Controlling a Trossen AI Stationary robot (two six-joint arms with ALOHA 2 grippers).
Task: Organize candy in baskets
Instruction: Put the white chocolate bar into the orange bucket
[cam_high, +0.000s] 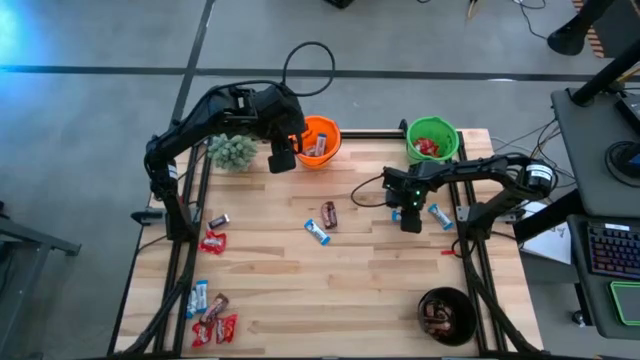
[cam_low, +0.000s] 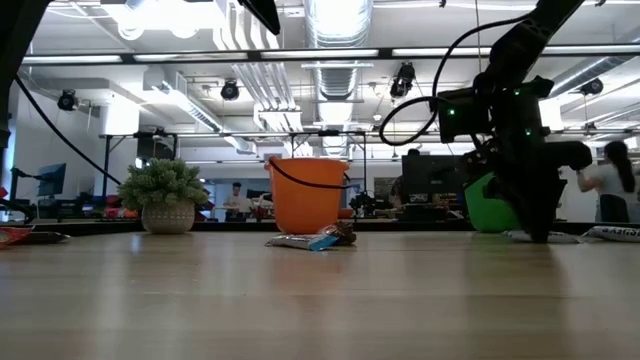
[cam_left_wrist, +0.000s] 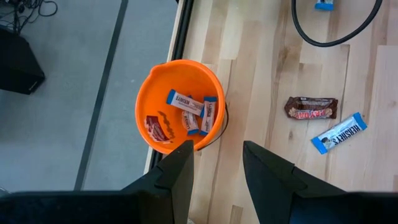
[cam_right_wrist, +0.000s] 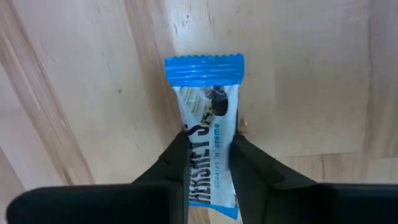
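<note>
Looking at my right gripper (cam_right_wrist: 208, 165), pinched on a blue-and-white candy bar (cam_right_wrist: 208, 124) with crimped ends, flat on the table (cam_right_wrist: 81, 93).

Pale wooden plank table (cam_high: 330, 280), carrying an orange basket (cam_high: 320, 141) and green basket (cam_high: 432, 138) along the far edge, a black basket (cam_high: 446, 315) at the near right corner. Fuzzy potted plant (cam_high: 232, 151) beside the orange one. Loose candy scattered across the boards: blue-and-white bar (cam_high: 317, 232) and brown bar (cam_high: 329, 215) mid-table, red wrapper (cam_high: 212, 242) toward the left, cluster (cam_high: 210, 318) at the near left corner, another blue-and-white bar (cam_right_wrist: 208, 137) lying flat on the right.
</note>
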